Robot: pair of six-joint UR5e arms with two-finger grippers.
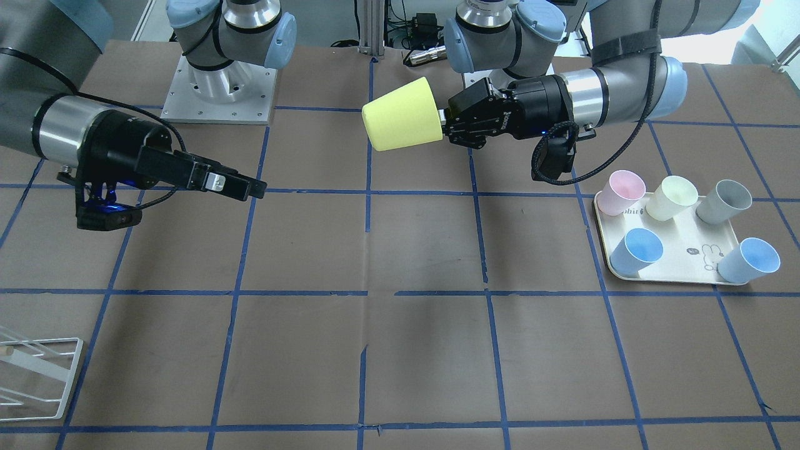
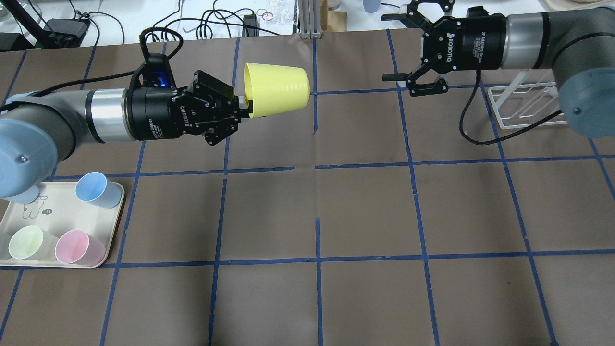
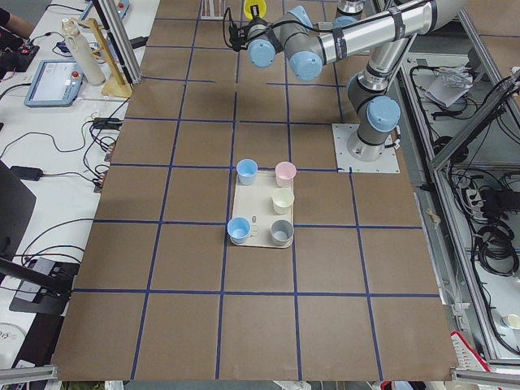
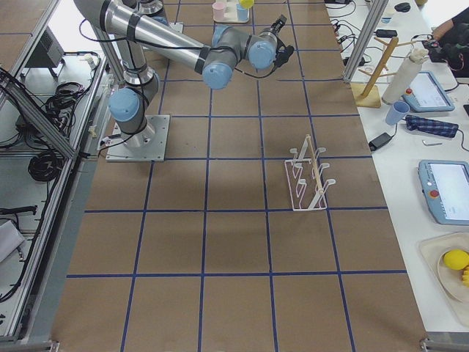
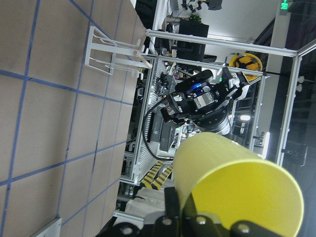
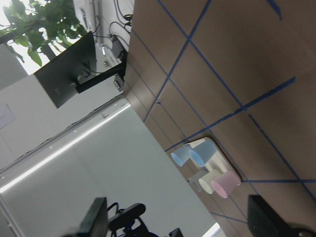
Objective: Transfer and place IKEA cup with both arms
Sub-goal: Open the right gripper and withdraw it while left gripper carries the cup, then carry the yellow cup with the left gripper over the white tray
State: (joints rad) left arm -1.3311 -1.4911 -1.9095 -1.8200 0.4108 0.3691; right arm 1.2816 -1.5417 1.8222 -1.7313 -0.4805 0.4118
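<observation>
The bright yellow IKEA cup (image 2: 278, 89) lies on its side in the air above the table's far middle. My left gripper (image 2: 242, 108) is shut on its rim, with one finger inside the mouth, and the cup's base points toward the right arm. It also shows in the front view (image 1: 403, 115) and in the left wrist view (image 5: 237, 187). My right gripper (image 2: 391, 48) is open and empty, facing the cup from about a tile's width away. In the front view it (image 1: 256, 187) shows from the side.
A cream tray (image 1: 675, 275) by the left arm holds pink (image 1: 620, 192), pale cream (image 1: 672, 197), grey (image 1: 725, 201) and two blue cups (image 1: 636, 250). A white wire rack (image 2: 523, 105) stands under the right arm.
</observation>
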